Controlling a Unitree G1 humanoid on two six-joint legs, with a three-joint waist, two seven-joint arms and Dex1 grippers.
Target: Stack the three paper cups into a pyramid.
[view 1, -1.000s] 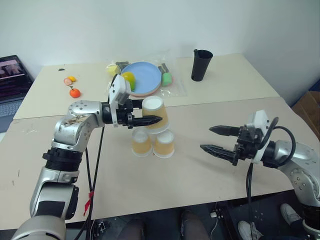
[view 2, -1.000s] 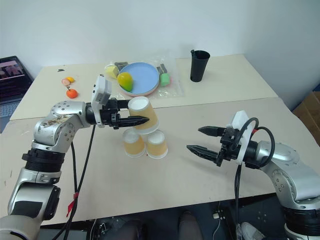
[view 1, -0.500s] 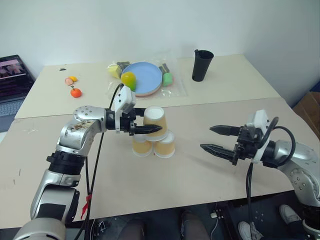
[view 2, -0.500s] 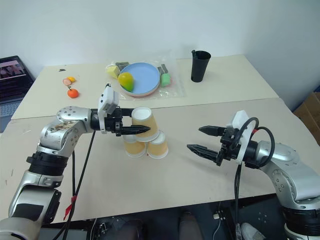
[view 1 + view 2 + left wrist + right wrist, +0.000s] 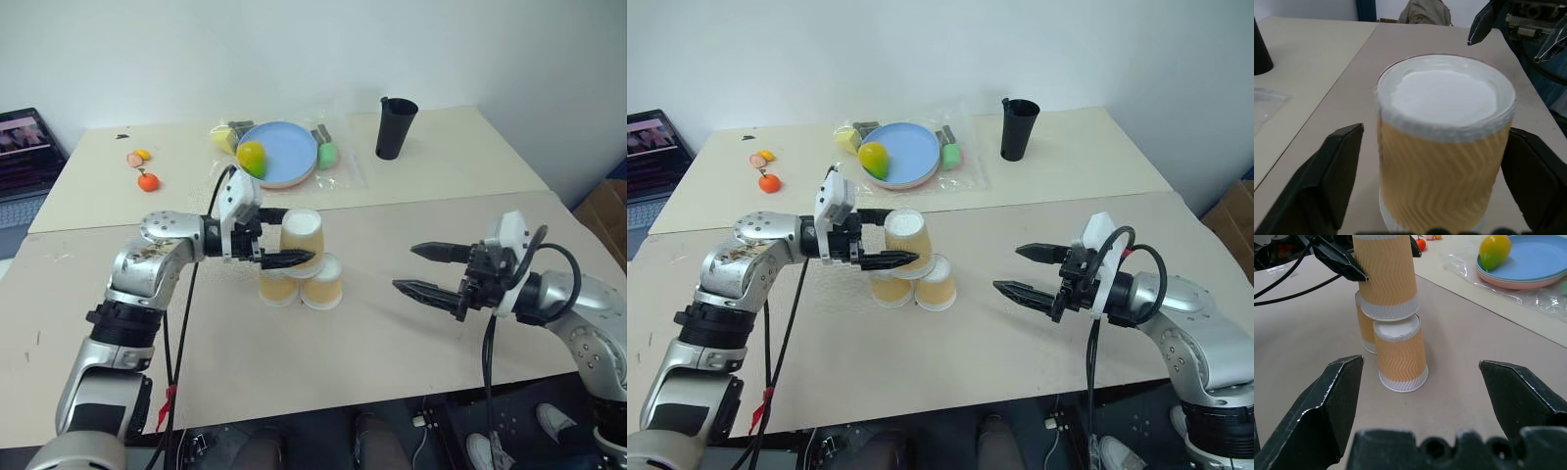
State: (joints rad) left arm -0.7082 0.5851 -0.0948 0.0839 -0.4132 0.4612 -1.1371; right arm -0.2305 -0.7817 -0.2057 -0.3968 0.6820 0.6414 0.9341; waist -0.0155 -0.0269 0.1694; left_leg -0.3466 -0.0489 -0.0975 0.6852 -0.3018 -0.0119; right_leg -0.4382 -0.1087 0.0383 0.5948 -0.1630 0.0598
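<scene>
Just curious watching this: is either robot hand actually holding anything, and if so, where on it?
Nothing is held. The left gripper stands open around the top cup, fingers clear of its sides; the right gripper is open and empty.

A blue plate (image 5: 285,157) holding a yellow-green fruit (image 5: 251,155) sits at upper centre, a black cup (image 5: 394,127) to its right, small orange fruits (image 5: 147,180) and a laptop (image 5: 24,157) at left.

No legible text, label, brand, number or sign found on any surface inspected. The cups (image 5: 1396,352) by the left claw (image 5: 284,238) carry a wavy embossed pattern only (no print). The laptop (image 5: 24,147), well off from that claw, shows a lit screen whose content cannot be read.
</scene>
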